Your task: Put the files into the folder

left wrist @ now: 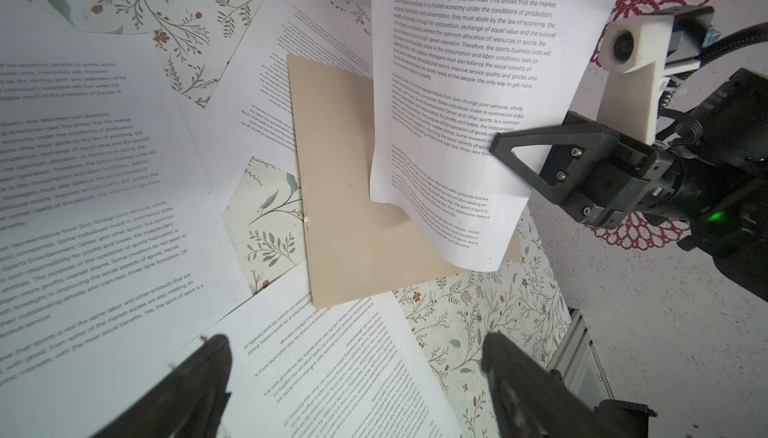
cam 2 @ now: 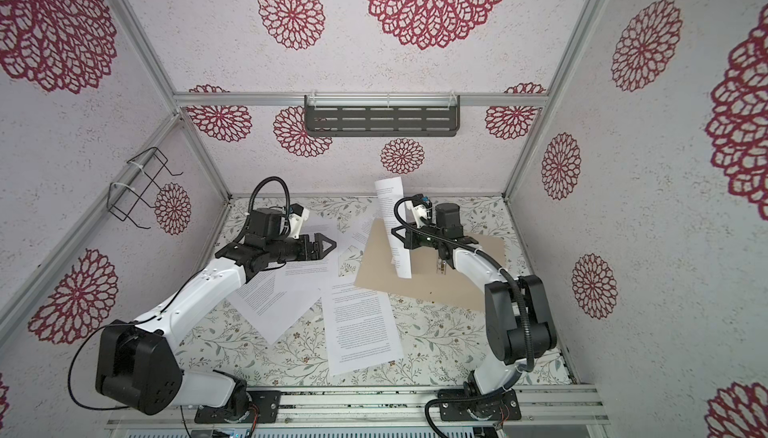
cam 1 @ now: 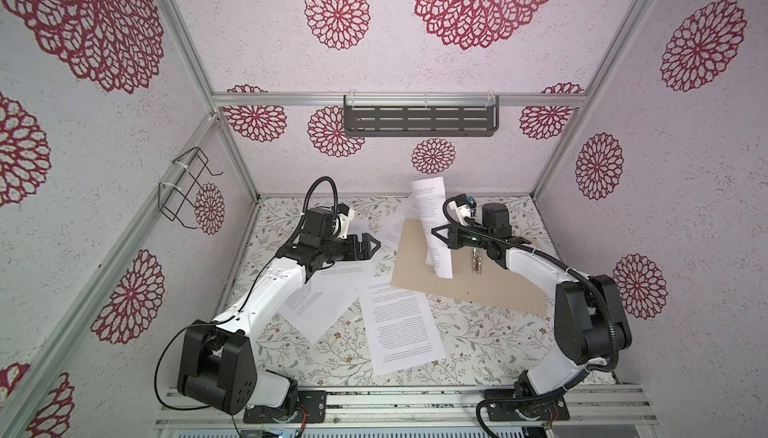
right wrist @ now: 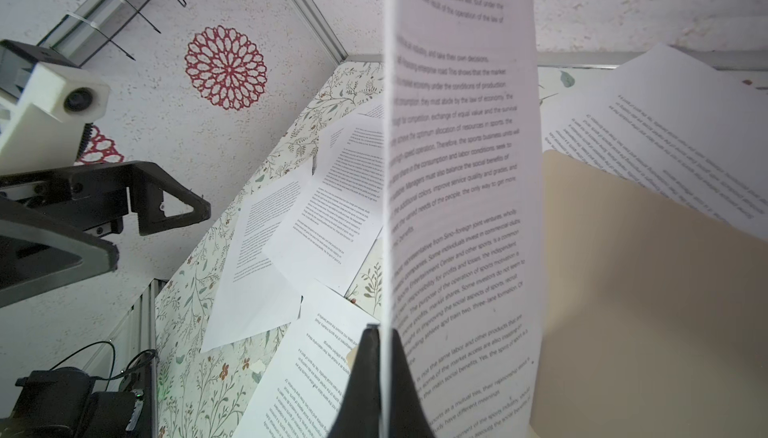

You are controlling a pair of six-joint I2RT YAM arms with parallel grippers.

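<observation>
The tan folder lies open and flat on the right part of the floral table, its metal fastener showing. My right gripper is shut on the edge of one of the files, a white printed sheet that hangs upright and curled above the folder's left leaf. Other files lie loose on the table: one in front, overlapping ones at the left, one behind the folder. My left gripper hovers open over the left sheets, holding nothing.
A wire rack hangs on the left wall and a dark slotted shelf on the back wall. An aluminium rail with both arm bases runs along the table's front edge. The two grippers face each other, a short gap apart.
</observation>
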